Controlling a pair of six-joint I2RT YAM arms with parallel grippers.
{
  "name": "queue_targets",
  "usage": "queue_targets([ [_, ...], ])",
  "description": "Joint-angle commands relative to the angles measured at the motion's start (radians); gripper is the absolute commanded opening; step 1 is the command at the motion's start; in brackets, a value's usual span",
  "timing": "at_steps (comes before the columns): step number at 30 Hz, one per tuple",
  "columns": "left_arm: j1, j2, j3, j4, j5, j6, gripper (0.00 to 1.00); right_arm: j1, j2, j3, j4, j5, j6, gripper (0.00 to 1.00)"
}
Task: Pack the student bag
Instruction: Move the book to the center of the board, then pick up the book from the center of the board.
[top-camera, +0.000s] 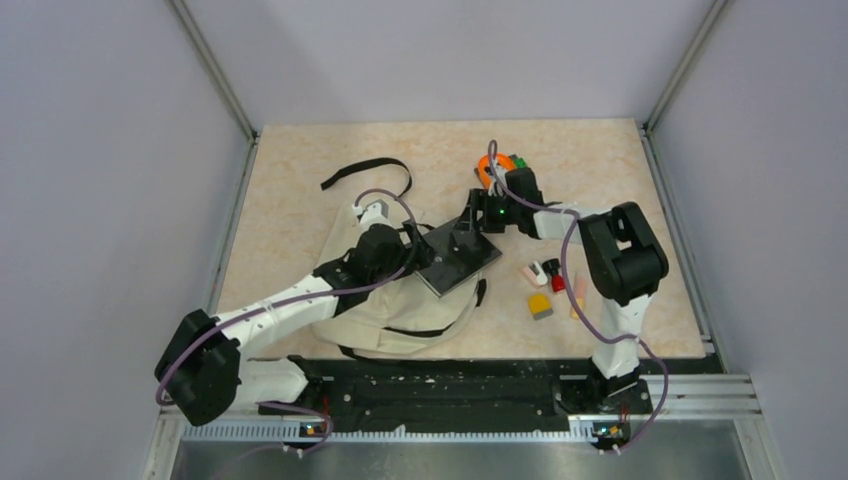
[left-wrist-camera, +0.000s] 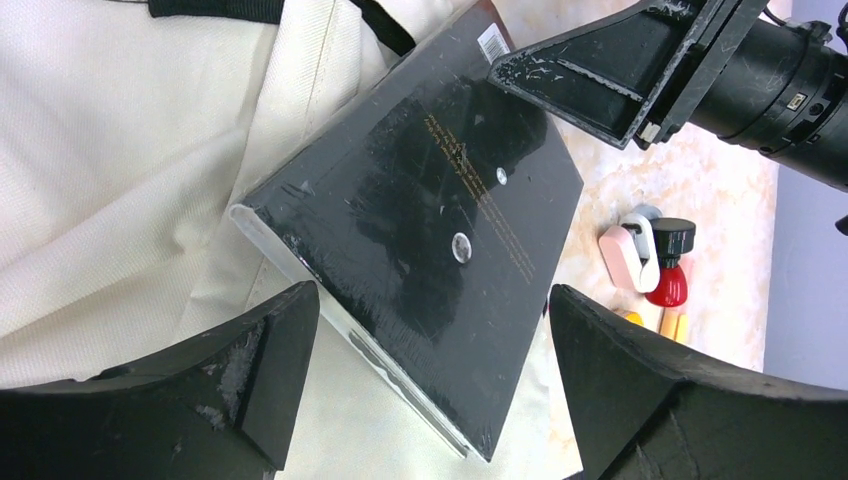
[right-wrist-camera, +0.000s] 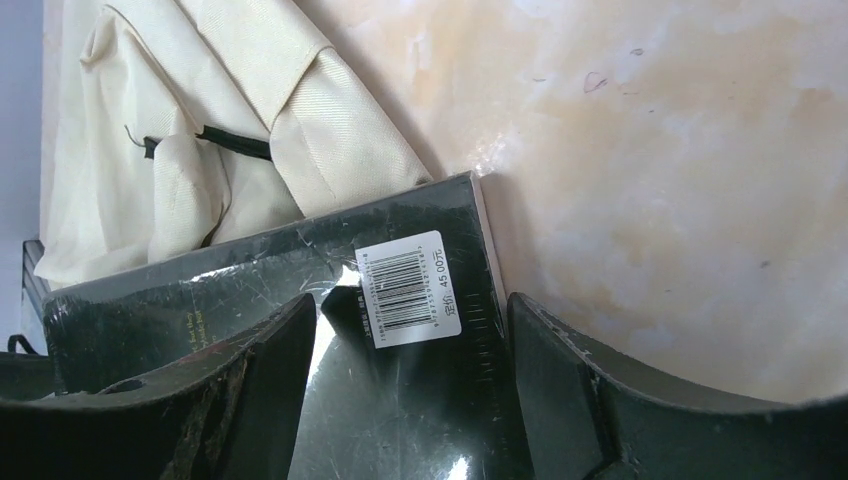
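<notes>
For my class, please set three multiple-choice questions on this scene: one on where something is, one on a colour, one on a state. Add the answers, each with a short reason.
1. Where does the book lie?
A. Inside the bag
B. Partly on top of the bag
C. Upright against the back wall

2. What colour is the bag's fabric?
A. Blue
B. Red
C. Cream

3. How do the left gripper's jaws stand?
A. Wide open above the book
B. Shut on the book
C. Shut and empty

Answers:
1 B: the book rests flat on the fabric in plain view, with its far corner reaching out over the table.
2 C: every view shows pale cream cloth with black trim.
3 A: the left wrist view shows both fingers spread far apart, with the book lying below the gap.
</notes>
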Motion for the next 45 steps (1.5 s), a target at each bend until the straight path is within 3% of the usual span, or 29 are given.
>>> queue_targets([
  [1, -0.009, -0.081, -0.025, -0.049, -0.035, -0.023, 0.90, 0.053, 0.068, -0.037, -0.146, -0.045, 0.019, 0.69],
  [12, 0.016, -0.249, -0.089, -0.160, -0.042, -0.012, 0.92, 0.058, 0.082, -0.027, -0.173, -0.028, 0.009, 0.69],
  [17, 0.106, -0.273, -0.154, -0.029, 0.084, -0.028, 0.93, 0.066, 0.083, -0.021, -0.178, -0.022, 0.008, 0.69],
  [22, 0.184, -0.199, -0.180, 0.129, 0.244, -0.066, 0.92, 0.073, 0.086, -0.016, -0.181, -0.020, 0.009, 0.69],
  [26, 0.223, -0.121, -0.200, 0.262, 0.324, -0.086, 0.85, 0.080, 0.087, -0.015, -0.182, -0.017, 0.010, 0.69],
  [30, 0.231, -0.040, -0.165, 0.269, 0.340, -0.074, 0.79, 0.083, 0.087, -0.014, -0.184, -0.016, 0.010, 0.69],
  [39, 0.231, 0.053, -0.155, 0.340, 0.379, -0.074, 0.47, 0.085, 0.074, -0.007, -0.196, -0.012, -0.007, 0.69],
  [45, 0.231, -0.057, -0.187, 0.403, 0.350, 0.028, 0.00, 0.070, -0.022, -0.007, -0.269, 0.039, -0.073, 0.73],
])
